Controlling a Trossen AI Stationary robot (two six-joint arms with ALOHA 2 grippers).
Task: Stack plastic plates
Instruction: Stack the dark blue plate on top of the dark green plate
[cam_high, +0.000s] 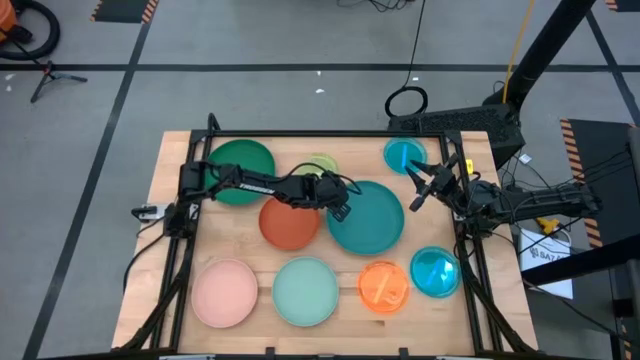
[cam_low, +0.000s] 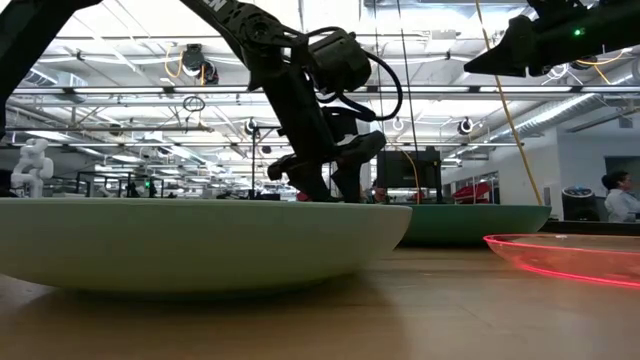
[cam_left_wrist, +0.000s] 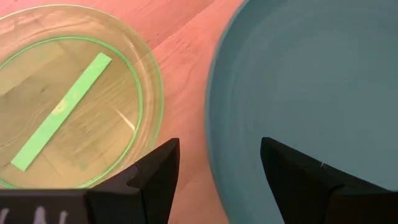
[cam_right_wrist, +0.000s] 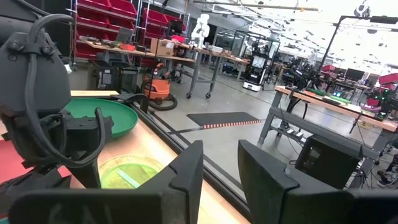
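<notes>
Nothing is stacked yet, as far as I can judge: the plates lie spread singly over the table. My left gripper hangs with its fingers apart and empty at the rim of the teal plate, the lime plate just beside. My right gripper waits, fingers apart, raised near the far blue plate. All the stacking remains.

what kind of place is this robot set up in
Likely a robotics lab or workshop hall. Beyond the wooden table stand workbenches, red storage bins and a white humanoid robot, under an open ceiling of beams and lights.
</notes>
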